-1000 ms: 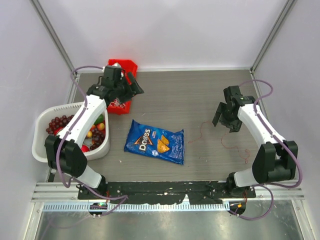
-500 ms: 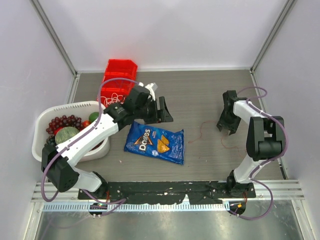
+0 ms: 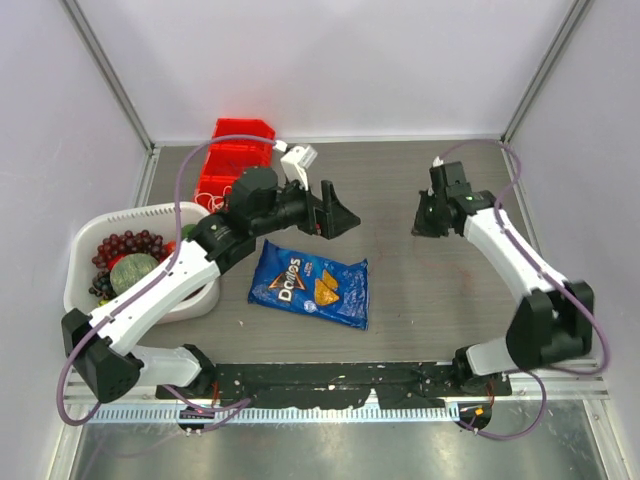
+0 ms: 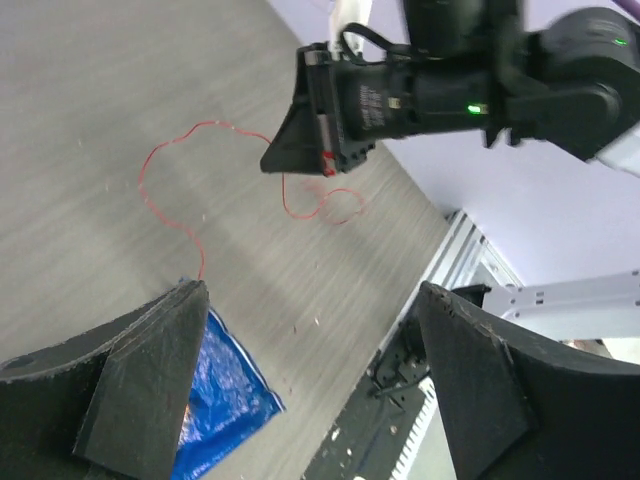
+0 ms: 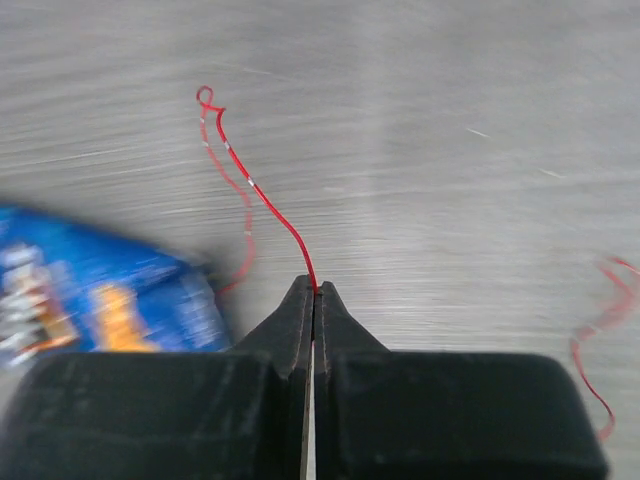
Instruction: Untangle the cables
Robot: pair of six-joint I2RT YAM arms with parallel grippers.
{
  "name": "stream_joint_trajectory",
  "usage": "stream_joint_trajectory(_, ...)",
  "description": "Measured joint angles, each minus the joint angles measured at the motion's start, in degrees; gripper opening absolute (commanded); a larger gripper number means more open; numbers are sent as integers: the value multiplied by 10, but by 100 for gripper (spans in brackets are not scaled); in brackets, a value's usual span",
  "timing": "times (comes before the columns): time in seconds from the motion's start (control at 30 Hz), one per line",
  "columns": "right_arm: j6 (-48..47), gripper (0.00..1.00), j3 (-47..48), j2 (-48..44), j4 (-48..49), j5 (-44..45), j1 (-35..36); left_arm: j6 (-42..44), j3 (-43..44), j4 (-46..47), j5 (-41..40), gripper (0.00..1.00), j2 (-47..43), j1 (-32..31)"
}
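Since one second ago, noted the left pincer (image 3: pixel 342 212) carried from above the red bin (image 3: pixel 240 132) at 10 o'clock out to mid-table. Noted also the right pincer (image 3: pixel 424 224) drawn slightly inward from 3 o'clock and gone from spread to clenched.

Found the right pincer clamped at its very tips on the red cable (image 5: pixel 255 195). From the right wrist view, traced the cord out of the closed tips toward 11 o'clock, bending back at a small curl and running down to the chip bag. Appears lifted off the table (image 3: pixel 420 300) near the tips. Judged a tip pinch chosen to raise one thin strand without dragging the rest.

Found the left pincer released, fingers spread wide, nothing between them, aimed at 3 o'clock straight toward the right pincer. Judged so placed to take a second hold on the same cord and draw the loops apart.

Located the cable on the right half of the table, between the two pincers, at 2 o'clock of the chip bag (image 3: pixel 310 283). From the left wrist view, one loop to either side of the gripping tips, with the far run reaching the bag's edge.

Count:
- Red strands: two pieces seen from the right wrist, one gripped, one at the 4 o'clock edge of view. Cannot tell whether one cord or two.
- White or bluish cords: none made out with certainty.
- Chip bag: one.
- Red bin: one.
- White basket (image 3: pixel 130 210) of fruit at 9 o'clock: one.
- Pincers: two.
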Motion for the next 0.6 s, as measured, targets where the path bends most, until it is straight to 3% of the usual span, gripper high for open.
stream_joint_trajectory(0.2, 12, 1, 59, -128, 17, -170, 51, 92, 26, 44, -4, 92, -11, 0)
stream_joint_trajectory(0.4, 26, 1, 105, -134, 17, -283, 104, 154, 59, 54, 17, 92, 7, 0)
stream_joint_trajectory(0.6, 72, 1, 147, -134, 51, -364, 115, 165, 60, 67, 76, 84, 26, 0)
